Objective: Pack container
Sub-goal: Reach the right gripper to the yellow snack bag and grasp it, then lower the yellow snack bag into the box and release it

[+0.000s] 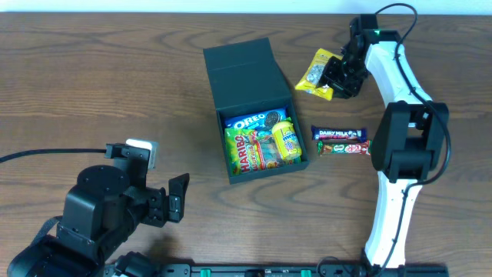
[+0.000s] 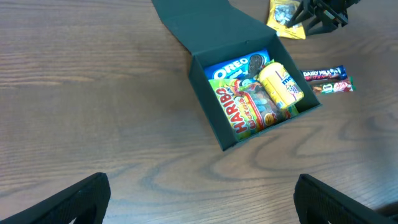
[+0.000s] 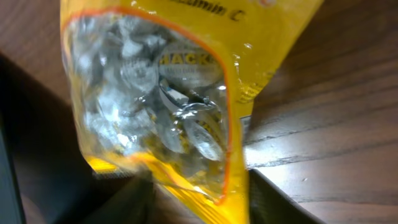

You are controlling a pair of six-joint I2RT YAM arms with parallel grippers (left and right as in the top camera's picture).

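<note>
While the box (image 1: pixel 244 73) sits open at mid-table, its lid thrown back to the far side, three snacks already lie inside it: an Oreo pack (image 1: pixel 254 121) at the far end, a Haribo bag (image 1: pixel 246 150) on the left and a yellow tube (image 1: pixel 286 141) on the right. Three items are left outside: a candy bag (image 1: pixel 314 73) to the far right of the box, and two bars (image 1: pixel 342 148) side by side just right of it. The right gripper (image 1: pixel 337 81) is at the candy bag, one finger on each side of its end. Whether they are pinching it cannot be told. The left gripper (image 2: pixel 202 202) hangs at the near left, well apart from everything, with its fingers spread wide and nothing between them. Packing looks roughly half done, with the candy bag likely next, then the bars, then perhaps the lid.
</note>
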